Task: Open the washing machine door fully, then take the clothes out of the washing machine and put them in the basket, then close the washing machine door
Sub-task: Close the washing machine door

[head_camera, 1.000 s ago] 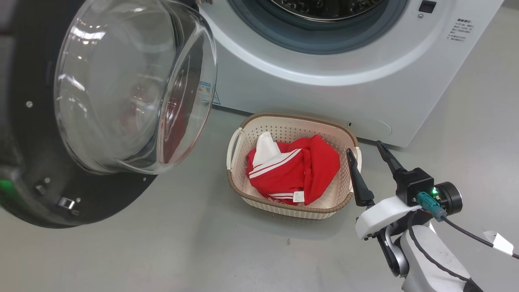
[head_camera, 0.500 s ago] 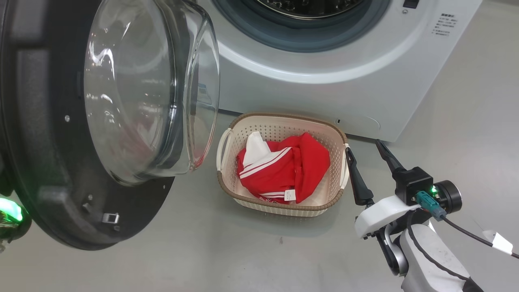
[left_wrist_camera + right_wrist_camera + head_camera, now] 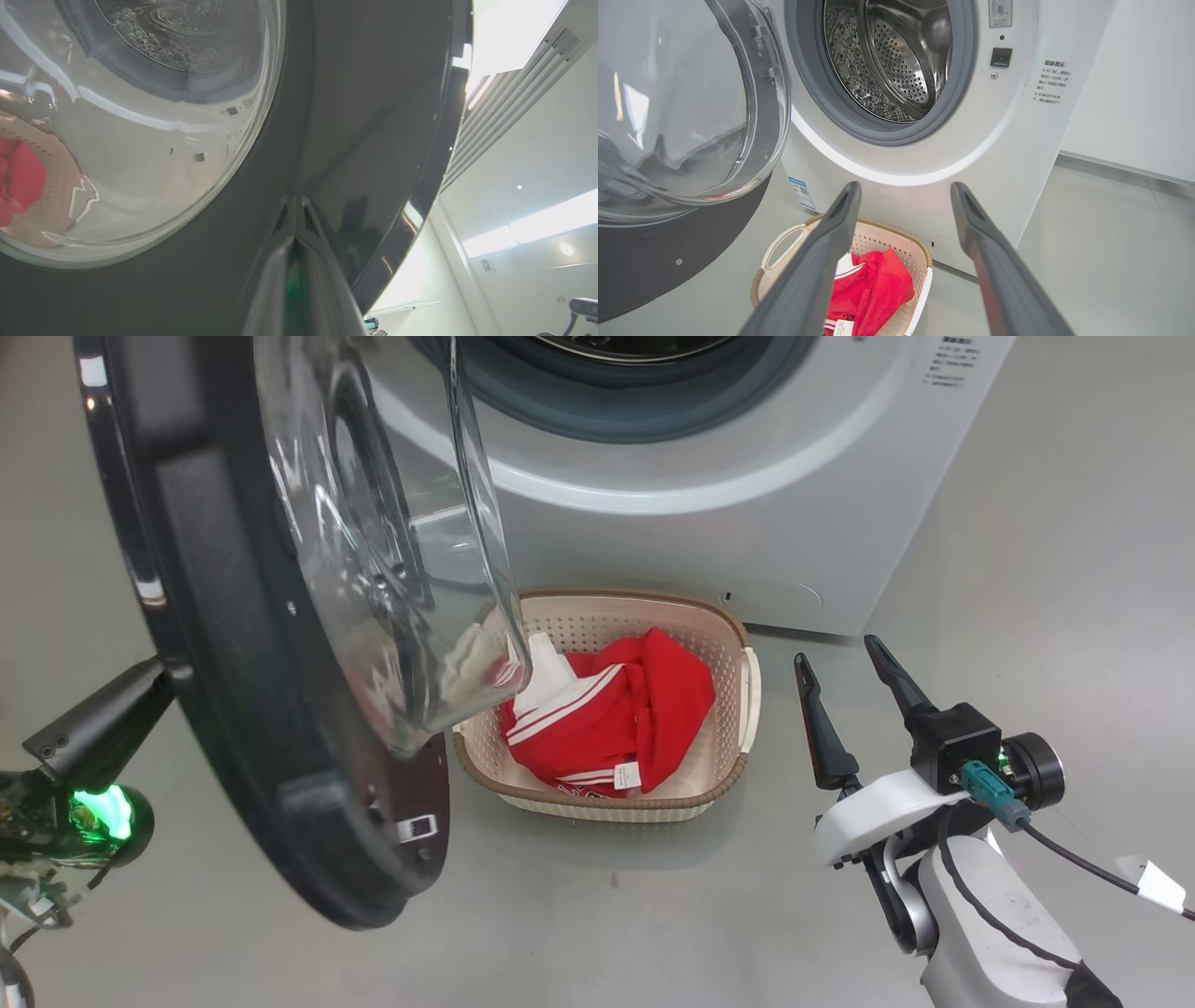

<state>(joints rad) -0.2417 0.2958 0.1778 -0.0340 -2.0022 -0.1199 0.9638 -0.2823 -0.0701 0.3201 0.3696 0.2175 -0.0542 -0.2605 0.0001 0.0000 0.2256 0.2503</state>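
White washing machine (image 3: pixel 924 158), blue QR label (image 3: pixel 802 191) at lower front corner, other print unreadable. Washing machine door (image 3: pixel 224 644) half-open, glass bowl facing the basket (image 3: pixel 607 623), which lies lengthwise along the washer front on the floor w/ red clothes (image 3: pixel 644 709) inside. Left hand (image 3: pixel 163 674) pinched shut against door's black ring; right hand (image 3: pixel 836 651) spread wide, empty, beside basket.

The head view looks down from high up at the floor (image 3: pixel 1027 569). The basket (image 3: pixel 597 621) is near the middle, the washing machine (image 3: pixel 709 551) at 12 o'clock and the washing machine door (image 3: pixel 233 709) at 9 o'clock.

The left wrist view is very close to the door's black ring. It looks up along the left gripper (image 3: pixel 295 219), with room lights (image 3: pixel 518 233) at 4 o'clock.

The right wrist view sits low. It looks past the right gripper (image 3: pixel 903 186) at the machine's front.

All three views share the door, the basket and the red clothes (image 3: pixel 644 700).
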